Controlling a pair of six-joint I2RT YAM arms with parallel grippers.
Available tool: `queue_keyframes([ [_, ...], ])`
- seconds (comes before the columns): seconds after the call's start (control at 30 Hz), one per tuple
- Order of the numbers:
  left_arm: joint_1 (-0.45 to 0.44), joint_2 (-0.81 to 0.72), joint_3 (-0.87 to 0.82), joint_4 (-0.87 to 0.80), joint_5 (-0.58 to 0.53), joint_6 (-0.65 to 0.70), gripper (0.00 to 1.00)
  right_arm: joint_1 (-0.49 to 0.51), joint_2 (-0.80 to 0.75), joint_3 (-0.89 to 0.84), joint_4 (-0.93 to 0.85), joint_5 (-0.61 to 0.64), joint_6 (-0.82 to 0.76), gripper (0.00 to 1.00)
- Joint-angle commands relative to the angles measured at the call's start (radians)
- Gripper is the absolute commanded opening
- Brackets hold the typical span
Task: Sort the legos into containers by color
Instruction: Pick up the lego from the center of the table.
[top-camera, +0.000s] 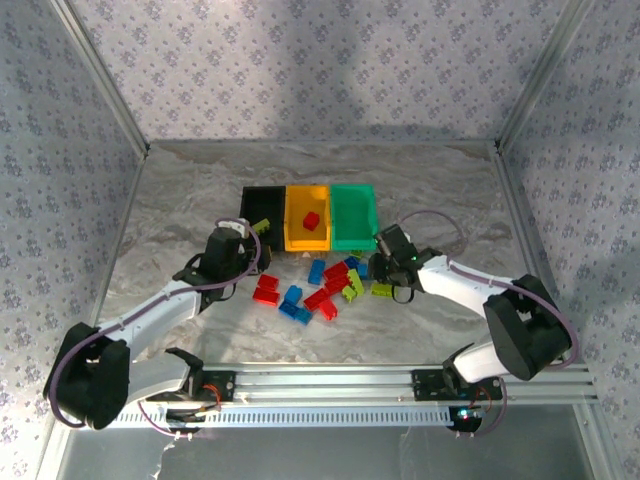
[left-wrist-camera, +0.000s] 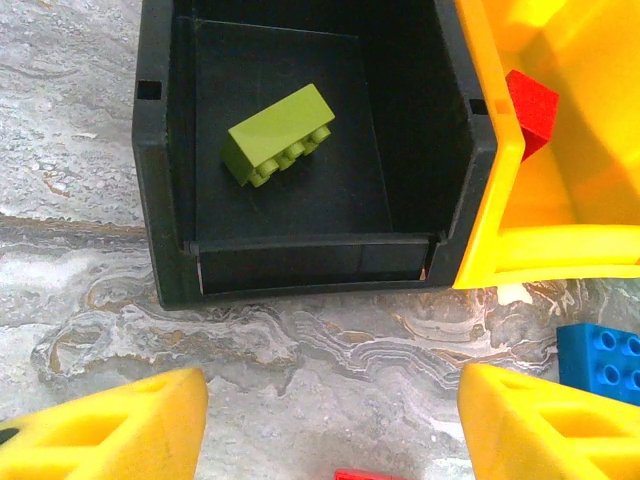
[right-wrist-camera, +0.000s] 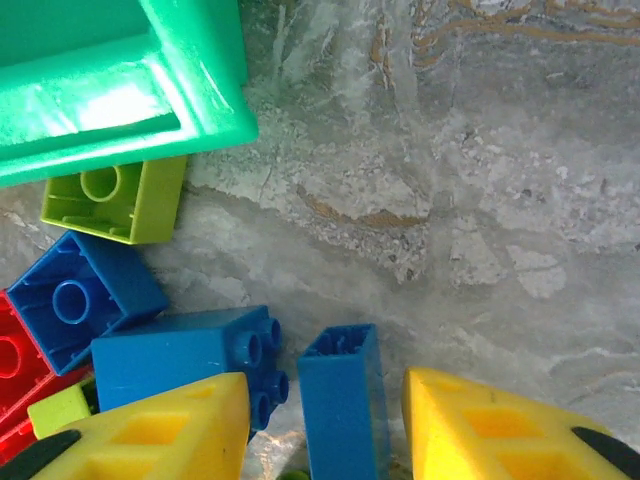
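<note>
In the black bin (left-wrist-camera: 160, 200), lime brick (left-wrist-camera: 280, 135) lies diagonal.

Loose legos (top-camera: 322, 296) just before black, yellow, green containers (top-camera: 308, 245)

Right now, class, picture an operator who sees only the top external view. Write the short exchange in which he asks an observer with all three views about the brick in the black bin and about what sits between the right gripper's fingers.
Operator: How does the lime brick lie in the black bin?
Observer: It lies alone on the bin floor, tipped on its side, studs pointing sideways rather than up.
Operator: What is between the fingers of the right gripper?
Observer: A narrow blue brick sits between them, with a gap showing on one side, so the jaws are not clamped on it.
</note>
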Motion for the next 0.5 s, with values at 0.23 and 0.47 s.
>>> queue_keyframes([
  [0.23, 0.007, 0.001, 0.01, 0.007, 0.02, -0.01, 0.67, -0.038, -0.04, -0.048, -0.079, 0.006, -0.034, 0.34],
  [0.47, 0.008, 0.014, 0.013, 0.009, 0.022, -0.01, 0.67, -0.028, -0.052, -0.047, -0.043, -0.032, -0.046, 0.07],
])
